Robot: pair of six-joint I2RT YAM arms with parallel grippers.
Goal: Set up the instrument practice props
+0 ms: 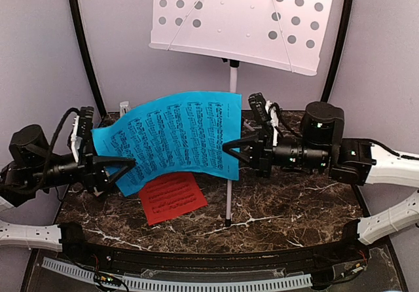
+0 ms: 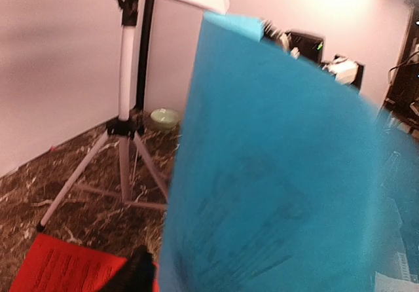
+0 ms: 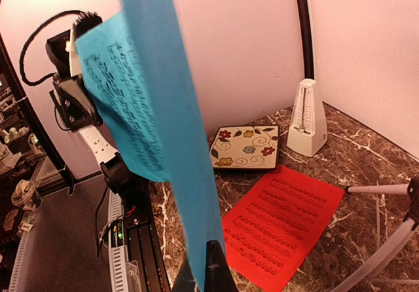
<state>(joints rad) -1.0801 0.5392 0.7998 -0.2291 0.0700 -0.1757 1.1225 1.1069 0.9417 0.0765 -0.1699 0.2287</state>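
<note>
holding the blue printed paper music sheet (image 1: 173, 135) up over the dark marble table (image 1: 294, 200), right gripper (image 1: 229, 149) is pinching its right edge closed; left gripper (image 1: 131, 164) is sitting at its lower left corner, cannot tell if clamped or open.

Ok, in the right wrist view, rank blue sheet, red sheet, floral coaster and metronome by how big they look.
1. blue sheet, though it hangs close to the camera.
2. red sheet.
3. floral coaster and metronome: too close to rank.
</note>
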